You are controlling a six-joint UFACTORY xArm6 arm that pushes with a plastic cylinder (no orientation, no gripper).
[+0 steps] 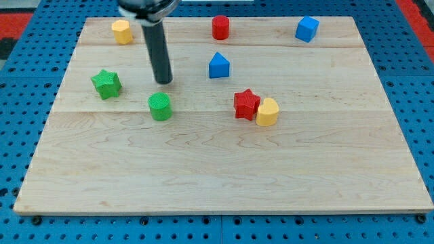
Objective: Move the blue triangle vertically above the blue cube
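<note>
The blue triangle (218,66) lies on the wooden board, a little above its middle. The blue cube (306,28) sits near the board's top right corner, up and to the right of the triangle. My tip (163,82) rests on the board to the left of the blue triangle, well apart from it, and just above the green cylinder (160,106).
A green star (106,83) lies at the left. A yellow block (122,31) sits at the top left and a red cylinder (220,27) at the top middle. A red star (246,104) touches a yellow block (267,112) right of centre. The board's edge (224,211) runs along the bottom.
</note>
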